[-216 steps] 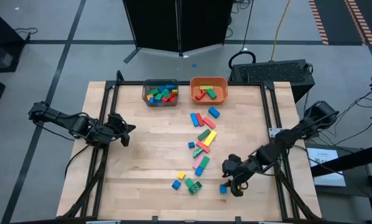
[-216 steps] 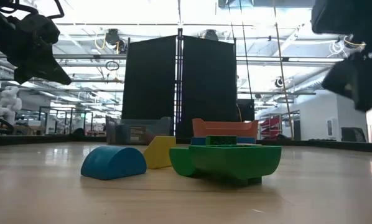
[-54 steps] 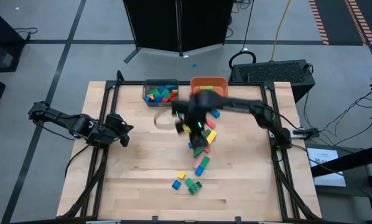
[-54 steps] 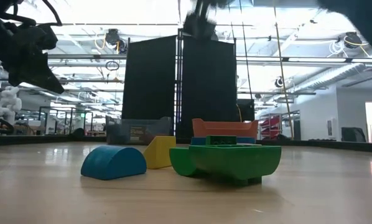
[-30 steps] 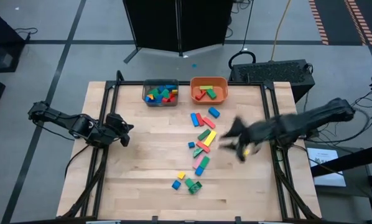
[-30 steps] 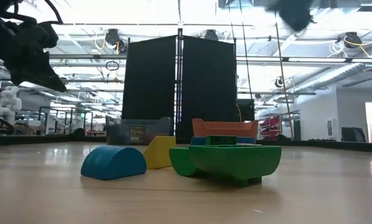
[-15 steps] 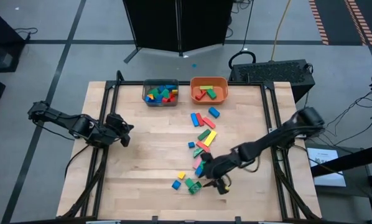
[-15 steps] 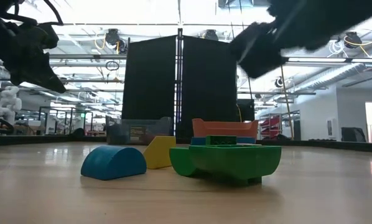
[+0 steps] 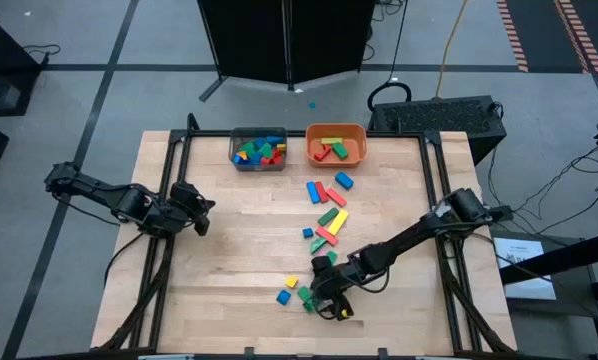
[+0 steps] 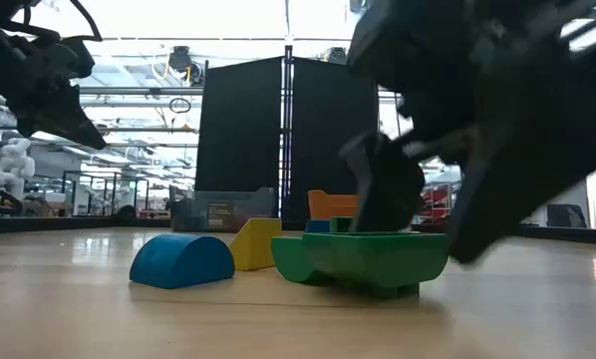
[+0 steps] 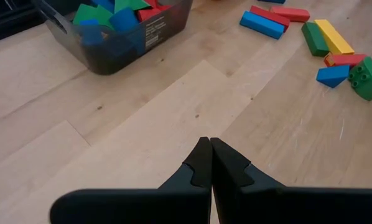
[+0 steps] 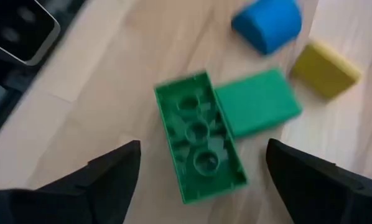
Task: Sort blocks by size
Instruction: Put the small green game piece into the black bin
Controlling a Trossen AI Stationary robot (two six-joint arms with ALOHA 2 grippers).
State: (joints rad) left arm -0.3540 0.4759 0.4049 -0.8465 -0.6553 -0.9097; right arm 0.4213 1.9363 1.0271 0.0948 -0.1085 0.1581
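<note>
Green bar (image 12: pixel 200 147) lies near table's front edge by a green slab (image 12: pixel 257 102), right gripper (image 12: pixel 198 168) open wide just above it: centre jaws across its narrow sides, w/o nudging neighbours, before closing

Both arms are showing matte black jointed links trailing black cables. Left gripper (image 11: pixel 204 163) is showing smooth tapered black fingers; right gripper (image 12: pixel 198 171) is showing broad black fingers.
</note>
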